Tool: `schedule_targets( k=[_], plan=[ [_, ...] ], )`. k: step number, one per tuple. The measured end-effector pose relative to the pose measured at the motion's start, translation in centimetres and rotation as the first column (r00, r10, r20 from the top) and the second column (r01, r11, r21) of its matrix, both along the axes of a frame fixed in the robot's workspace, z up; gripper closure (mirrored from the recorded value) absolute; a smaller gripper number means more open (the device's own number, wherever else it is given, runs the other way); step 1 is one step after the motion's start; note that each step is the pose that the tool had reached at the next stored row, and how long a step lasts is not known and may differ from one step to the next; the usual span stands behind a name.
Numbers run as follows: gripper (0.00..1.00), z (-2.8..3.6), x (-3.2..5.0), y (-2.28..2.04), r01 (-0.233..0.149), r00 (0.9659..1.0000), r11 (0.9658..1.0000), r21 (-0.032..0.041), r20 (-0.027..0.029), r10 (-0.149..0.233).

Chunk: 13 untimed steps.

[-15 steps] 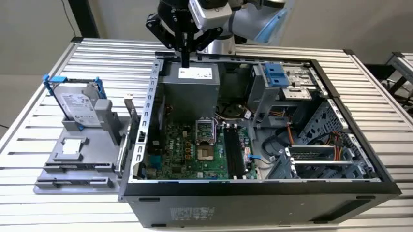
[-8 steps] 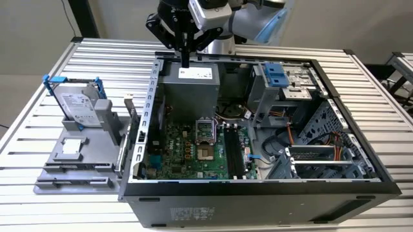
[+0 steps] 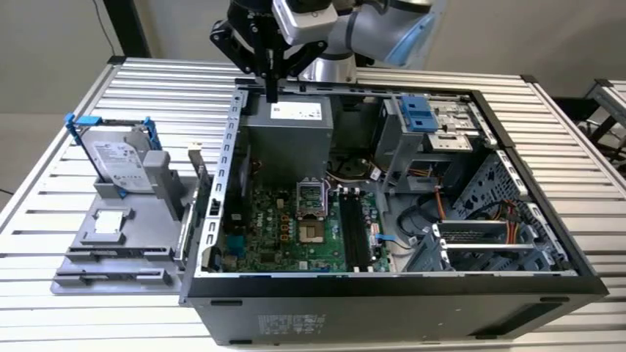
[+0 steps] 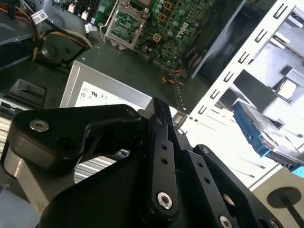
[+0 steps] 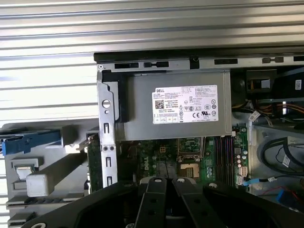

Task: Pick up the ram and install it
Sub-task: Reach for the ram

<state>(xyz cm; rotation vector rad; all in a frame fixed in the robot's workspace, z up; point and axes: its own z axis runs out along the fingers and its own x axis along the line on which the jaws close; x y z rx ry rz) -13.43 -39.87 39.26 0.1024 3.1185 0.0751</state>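
Observation:
The ram [image 3: 202,183] is a thin dark strip standing on edge in the grey fixture [image 3: 108,253], just outside the case wall on the exterior view's left. My gripper [image 3: 272,94] hangs above the far rim of the open computer case [image 3: 391,282], over the power supply [image 3: 289,139], well away from the ram. Its black fingers are pressed together with nothing between them, as both wrist views show [image 4: 164,107] [image 5: 168,181]. The motherboard's long black slots [image 3: 354,235] lie inside the case, beside the processor socket [image 3: 311,202].
A silver hard drive [image 3: 122,165] with blue rails stands upright in the fixture. Drive cages [image 3: 430,121] and cables [image 3: 470,213] crowd the case on the exterior view's right. The case sits on a ribbed metal table [image 3: 59,117].

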Motion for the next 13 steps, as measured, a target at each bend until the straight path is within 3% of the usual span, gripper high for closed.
schedule_targets(
  k=[13],
  plan=[
    [1.0, 0.0, -3.71, 0.0, -0.006, 1.0, 1.0, 0.0, 0.0, 0.006]
  ],
)
